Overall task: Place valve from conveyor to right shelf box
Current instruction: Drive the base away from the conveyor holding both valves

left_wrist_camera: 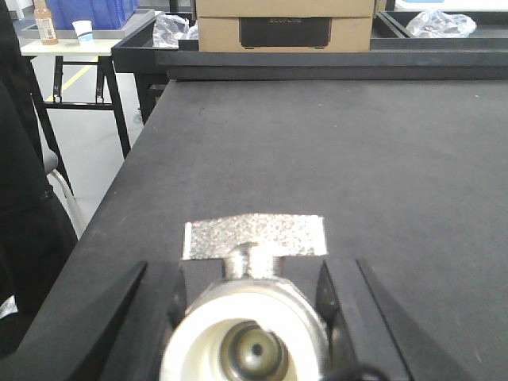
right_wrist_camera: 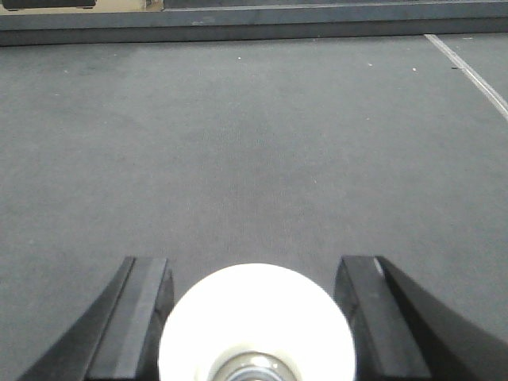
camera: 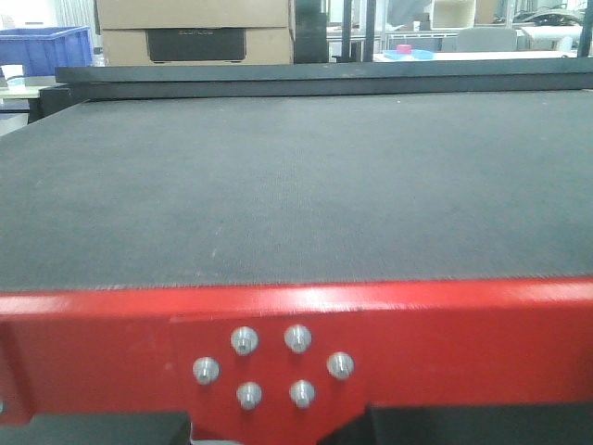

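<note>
The valve sits right under my left wrist camera, pinched between the fingers of the left gripper. Its white-rimmed mouth faces me and its flat silver handle lies crosswise over the conveyor, close to the belt's left edge. On the right gripper, a white round cap fills the gap between the fingers; I cannot tell whether they clamp it. Beyond the belt's far rail stands a cardboard box.
</note>
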Action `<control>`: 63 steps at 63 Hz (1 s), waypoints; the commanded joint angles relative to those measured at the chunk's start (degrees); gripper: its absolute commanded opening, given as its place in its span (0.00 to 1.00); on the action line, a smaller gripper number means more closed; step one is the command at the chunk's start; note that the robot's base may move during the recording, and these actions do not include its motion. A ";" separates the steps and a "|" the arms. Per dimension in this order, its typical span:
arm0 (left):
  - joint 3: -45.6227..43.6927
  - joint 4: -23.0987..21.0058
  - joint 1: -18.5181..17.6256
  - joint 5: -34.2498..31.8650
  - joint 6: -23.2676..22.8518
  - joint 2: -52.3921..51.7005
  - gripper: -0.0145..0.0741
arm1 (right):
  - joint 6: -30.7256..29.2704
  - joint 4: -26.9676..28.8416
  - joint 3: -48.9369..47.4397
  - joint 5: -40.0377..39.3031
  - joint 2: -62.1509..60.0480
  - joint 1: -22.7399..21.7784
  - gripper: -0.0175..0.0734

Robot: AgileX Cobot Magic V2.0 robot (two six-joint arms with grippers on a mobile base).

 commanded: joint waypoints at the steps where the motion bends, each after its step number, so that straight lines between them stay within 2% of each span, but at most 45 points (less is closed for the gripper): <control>1: -0.47 -0.57 0.18 -3.16 -0.19 -0.47 0.04 | -0.31 -0.39 -0.48 -4.23 -0.55 -0.15 0.01; 63: -0.47 -0.57 0.18 -3.16 -0.19 -0.47 0.04 | -0.31 -0.39 -0.48 -4.23 -0.55 -0.15 0.01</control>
